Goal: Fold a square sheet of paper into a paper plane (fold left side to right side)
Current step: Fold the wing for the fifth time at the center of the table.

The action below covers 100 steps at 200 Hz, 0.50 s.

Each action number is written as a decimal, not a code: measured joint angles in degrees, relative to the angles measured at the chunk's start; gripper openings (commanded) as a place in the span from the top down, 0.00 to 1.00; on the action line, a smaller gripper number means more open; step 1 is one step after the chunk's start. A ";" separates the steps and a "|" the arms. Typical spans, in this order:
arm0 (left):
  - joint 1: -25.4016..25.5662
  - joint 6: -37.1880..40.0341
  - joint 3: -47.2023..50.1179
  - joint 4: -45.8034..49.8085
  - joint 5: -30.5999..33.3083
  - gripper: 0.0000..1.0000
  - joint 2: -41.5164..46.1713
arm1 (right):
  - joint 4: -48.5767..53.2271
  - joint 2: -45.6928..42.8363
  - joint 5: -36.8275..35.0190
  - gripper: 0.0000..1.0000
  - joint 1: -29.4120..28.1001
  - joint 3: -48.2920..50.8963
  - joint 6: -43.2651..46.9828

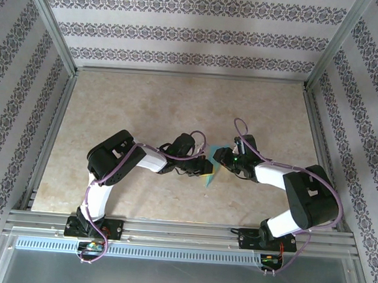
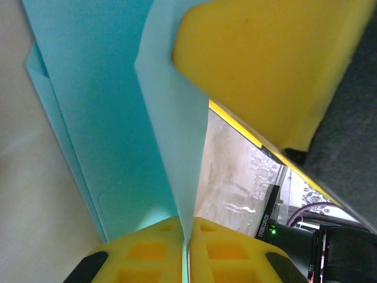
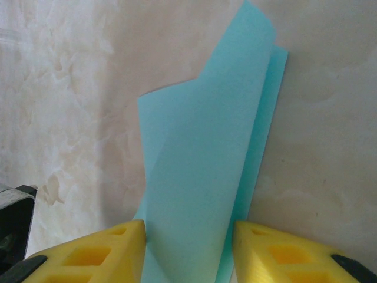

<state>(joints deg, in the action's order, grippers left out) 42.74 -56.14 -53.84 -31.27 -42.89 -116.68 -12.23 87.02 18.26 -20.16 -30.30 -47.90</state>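
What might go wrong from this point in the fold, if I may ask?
1. The left gripper pinches a raised flap of the paper; a pull may tear or drag it.
2. The open right gripper straddles layers whose edges sit offset, so a crease may set crooked.

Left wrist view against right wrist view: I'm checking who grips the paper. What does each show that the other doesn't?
Left wrist: the left gripper pinched shut on a raised flap of the folded teal paper, with a finger of the other arm above. Right wrist: the right gripper open, straddling the paper. Shared: the paper lying on the table.
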 measured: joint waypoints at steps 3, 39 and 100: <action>-0.02 0.15 0.04 -0.04 -0.04 0.77 0.00 | 0.13 0.11 -0.02 0.57 0.02 -0.09 0.02; -0.24 -0.09 0.63 -1.40 -0.52 0.72 0.17 | 1.51 0.81 -0.07 0.58 0.02 -1.01 0.00; -3.19 0.20 2.62 -0.85 -0.37 0.66 3.45 | 2.54 1.05 -0.26 0.58 0.02 -1.60 0.00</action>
<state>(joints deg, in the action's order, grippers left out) 39.55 -55.94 -51.22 -32.12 -43.27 -113.23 -9.69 88.07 18.00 -20.14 -31.90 -47.90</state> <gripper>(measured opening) 0.337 0.425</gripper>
